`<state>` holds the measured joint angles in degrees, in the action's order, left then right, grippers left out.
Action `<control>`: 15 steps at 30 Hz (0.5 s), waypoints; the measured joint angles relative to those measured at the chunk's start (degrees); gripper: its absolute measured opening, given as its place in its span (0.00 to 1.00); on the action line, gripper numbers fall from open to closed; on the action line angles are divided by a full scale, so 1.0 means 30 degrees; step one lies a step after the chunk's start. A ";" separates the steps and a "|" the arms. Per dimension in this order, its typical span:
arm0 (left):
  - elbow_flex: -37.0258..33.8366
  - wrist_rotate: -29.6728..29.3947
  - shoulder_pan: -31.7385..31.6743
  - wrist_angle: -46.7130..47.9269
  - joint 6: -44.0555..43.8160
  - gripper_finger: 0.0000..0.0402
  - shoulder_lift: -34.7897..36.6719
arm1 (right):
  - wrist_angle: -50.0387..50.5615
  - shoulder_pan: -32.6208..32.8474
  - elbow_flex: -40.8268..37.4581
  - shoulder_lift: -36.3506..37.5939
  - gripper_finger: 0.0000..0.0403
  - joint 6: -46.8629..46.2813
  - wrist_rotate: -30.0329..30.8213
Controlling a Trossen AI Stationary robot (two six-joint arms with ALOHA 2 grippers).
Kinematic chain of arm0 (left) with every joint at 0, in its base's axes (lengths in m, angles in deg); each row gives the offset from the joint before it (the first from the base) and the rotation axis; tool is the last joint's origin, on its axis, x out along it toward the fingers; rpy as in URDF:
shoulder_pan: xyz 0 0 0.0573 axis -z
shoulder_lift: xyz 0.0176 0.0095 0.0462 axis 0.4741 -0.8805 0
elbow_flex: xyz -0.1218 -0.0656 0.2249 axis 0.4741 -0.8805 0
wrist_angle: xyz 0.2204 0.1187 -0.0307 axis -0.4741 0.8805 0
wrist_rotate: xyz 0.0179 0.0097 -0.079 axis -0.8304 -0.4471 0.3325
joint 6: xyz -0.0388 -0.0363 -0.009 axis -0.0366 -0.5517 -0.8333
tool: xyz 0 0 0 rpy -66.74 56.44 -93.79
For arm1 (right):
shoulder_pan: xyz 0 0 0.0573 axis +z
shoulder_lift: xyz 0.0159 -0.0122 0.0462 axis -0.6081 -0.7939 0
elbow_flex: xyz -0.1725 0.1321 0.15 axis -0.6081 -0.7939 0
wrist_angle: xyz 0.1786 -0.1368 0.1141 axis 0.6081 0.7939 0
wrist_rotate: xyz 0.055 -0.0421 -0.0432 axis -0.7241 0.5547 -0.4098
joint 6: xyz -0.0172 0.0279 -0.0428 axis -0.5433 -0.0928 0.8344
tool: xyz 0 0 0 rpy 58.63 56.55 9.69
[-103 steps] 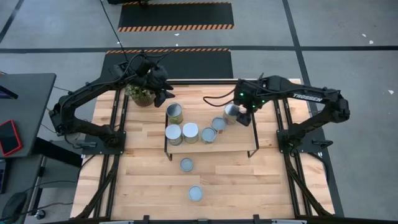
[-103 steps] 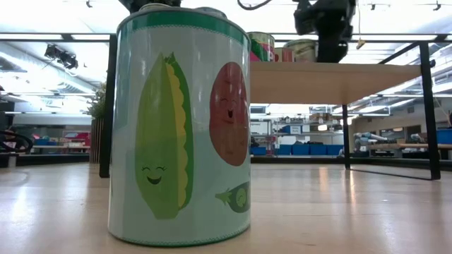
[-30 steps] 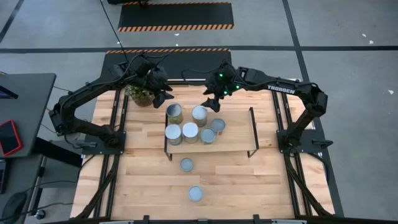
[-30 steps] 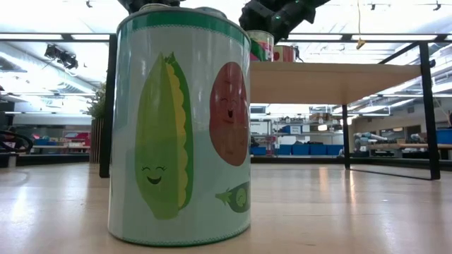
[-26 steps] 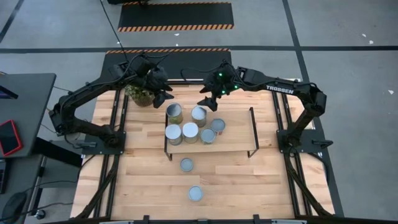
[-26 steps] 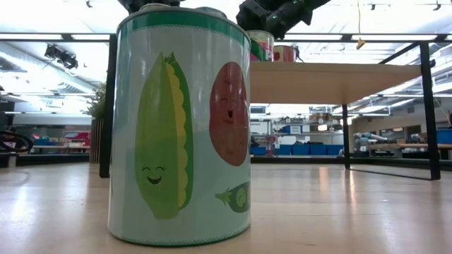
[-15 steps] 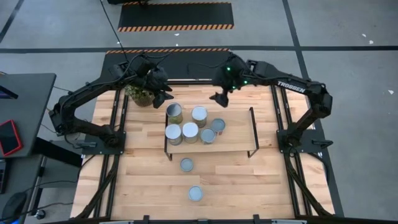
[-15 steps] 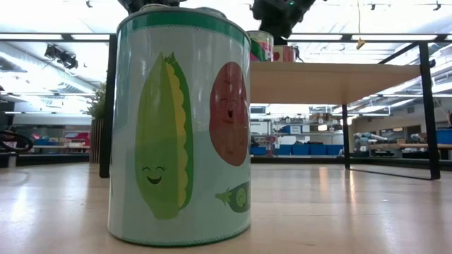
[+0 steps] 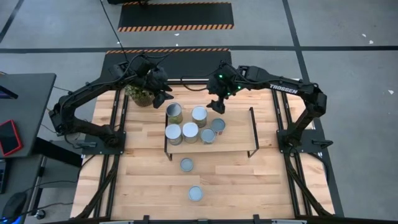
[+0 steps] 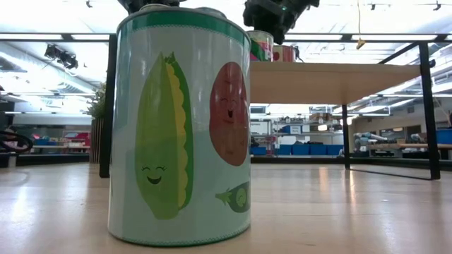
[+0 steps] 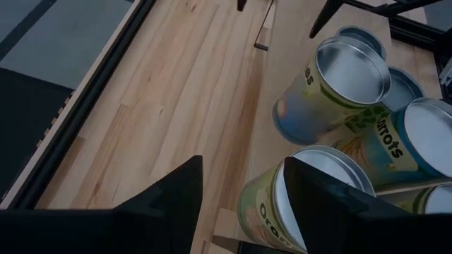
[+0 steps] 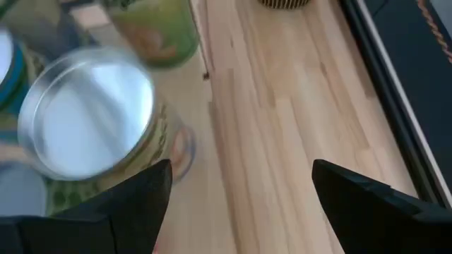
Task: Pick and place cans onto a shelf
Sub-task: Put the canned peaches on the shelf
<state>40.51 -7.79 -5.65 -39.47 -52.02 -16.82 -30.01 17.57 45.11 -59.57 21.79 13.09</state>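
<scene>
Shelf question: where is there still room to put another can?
The shelf's right half, between the can cluster and the right black rod frame, is bare. The left half is crowded with six cans. The right hand, open, hovers by the back edge.

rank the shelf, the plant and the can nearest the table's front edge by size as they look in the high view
1. shelf, clearly the largest
2. plant, partly hidden under the left arm, so its full spread is unsure
3. front can, smallest, though not by much against the visible part of the plant
</scene>
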 joint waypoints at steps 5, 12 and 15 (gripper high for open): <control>0.0000 0.0005 0.0000 0.0071 -0.0012 0.51 0.0007 | -0.1596 0.0236 0.0015 -0.0860 0.86 -0.0210 -0.0992; 0.0000 0.0000 0.0006 0.0151 -0.0024 0.51 0.0007 | -0.2676 0.0580 0.0015 -0.1304 0.86 -0.0362 0.0652; 0.0000 0.0000 0.0000 0.0154 -0.0024 0.51 0.0007 | -0.1971 0.0276 0.0002 -0.0716 0.86 -0.0319 0.0660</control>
<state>40.51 -7.79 -5.65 -39.01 -52.09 -16.80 -35.92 18.40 45.11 -61.71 20.84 15.07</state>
